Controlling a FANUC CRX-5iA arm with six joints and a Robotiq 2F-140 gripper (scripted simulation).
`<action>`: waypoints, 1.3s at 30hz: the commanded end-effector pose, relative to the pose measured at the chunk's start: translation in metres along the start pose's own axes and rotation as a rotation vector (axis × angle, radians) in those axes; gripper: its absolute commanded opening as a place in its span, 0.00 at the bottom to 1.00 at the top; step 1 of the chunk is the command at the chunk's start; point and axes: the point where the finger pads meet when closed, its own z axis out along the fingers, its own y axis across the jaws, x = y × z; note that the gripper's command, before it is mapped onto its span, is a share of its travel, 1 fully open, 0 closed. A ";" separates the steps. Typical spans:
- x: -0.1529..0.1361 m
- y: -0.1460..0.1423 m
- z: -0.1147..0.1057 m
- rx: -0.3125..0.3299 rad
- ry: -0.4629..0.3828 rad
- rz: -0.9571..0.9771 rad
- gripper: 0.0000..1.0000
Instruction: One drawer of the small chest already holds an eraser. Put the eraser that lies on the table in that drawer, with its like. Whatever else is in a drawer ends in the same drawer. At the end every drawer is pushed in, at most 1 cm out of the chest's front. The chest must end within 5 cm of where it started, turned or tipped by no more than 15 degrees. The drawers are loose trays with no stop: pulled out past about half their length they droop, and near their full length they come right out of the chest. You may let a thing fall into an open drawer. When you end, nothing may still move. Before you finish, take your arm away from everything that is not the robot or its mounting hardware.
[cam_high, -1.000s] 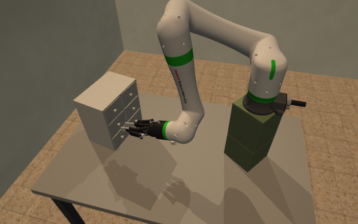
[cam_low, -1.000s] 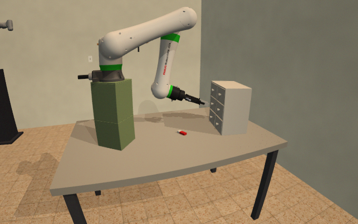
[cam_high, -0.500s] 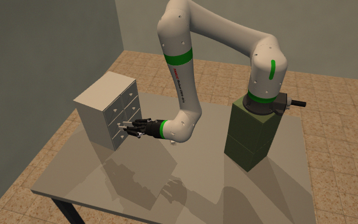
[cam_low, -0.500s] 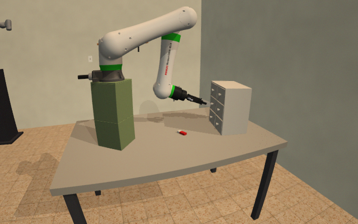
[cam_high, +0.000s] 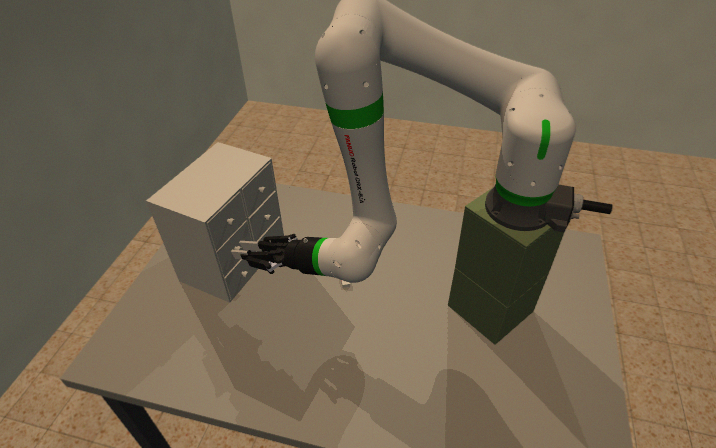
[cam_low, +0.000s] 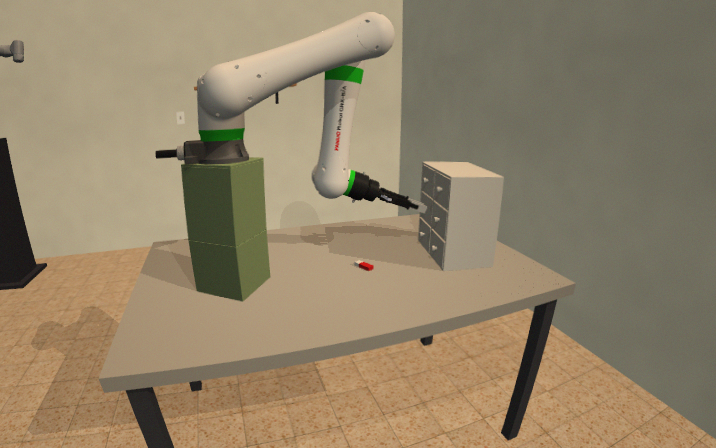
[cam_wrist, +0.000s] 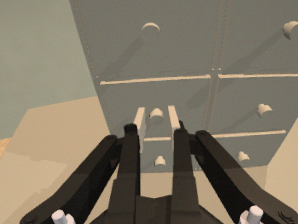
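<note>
The small grey chest (cam_high: 184, 198) (cam_low: 472, 211) (cam_wrist: 173, 50) stands at the table's far corner, with two columns of three drawers, all of them pushed in. My gripper (cam_high: 240, 249) (cam_low: 422, 208) (cam_wrist: 156, 116) points at the chest's front, tilted downward. Its fingertips stand on either side of the knob (cam_wrist: 156, 112) of the middle-row drawer in the left column of the wrist view. The fingers are narrowed, with a gap on each side of the knob, and they hold nothing. The red and white eraser (cam_low: 364, 265) lies on the table between the chest and the pedestal. In the top view my arm hides nearly all of it.
The green pedestal (cam_high: 501, 274) (cam_low: 227, 227) carrying my arm stands on the table opposite the chest. A grey wall runs close behind the chest. The table's edges (cam_low: 337, 348) are near the chest's side and back.
</note>
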 end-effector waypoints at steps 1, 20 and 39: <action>0.000 0.000 0.000 0.000 0.000 0.000 0.20; 0.000 0.000 0.001 0.000 0.000 0.000 0.20; 0.000 0.000 0.001 0.000 0.000 0.000 0.08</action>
